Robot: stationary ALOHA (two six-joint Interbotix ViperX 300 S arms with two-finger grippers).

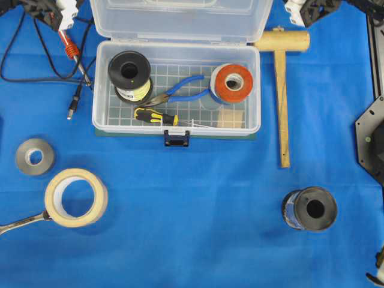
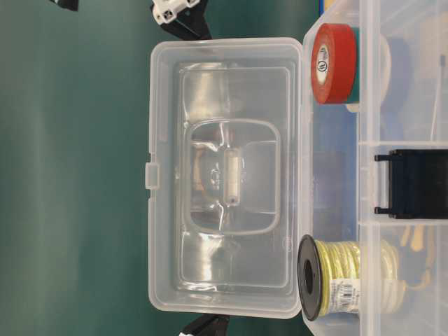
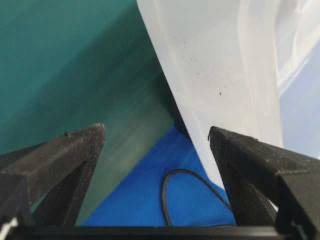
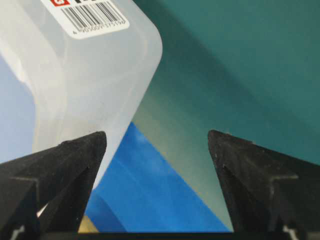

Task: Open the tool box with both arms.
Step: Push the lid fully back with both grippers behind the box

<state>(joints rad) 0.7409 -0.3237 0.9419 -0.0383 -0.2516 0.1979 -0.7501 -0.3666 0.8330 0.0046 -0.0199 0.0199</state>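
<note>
The tool box stands open on the blue cloth, its clear lid tipped back and its dark blue latch hanging at the front. The table-level view shows the inside of the raised lid. My left gripper is open beside the lid's left edge, with only cloth and a cable between its fingers. At the other side, my right gripper is open next to the lid's right corner, holding nothing. Both arms show only partly at the overhead view's top corners.
Inside the box lie a yellow wire spool, blue pliers, a screwdriver and red tape. A wooden mallet lies to its right, a black spool front right, and beige tape, grey tape and cables to the left.
</note>
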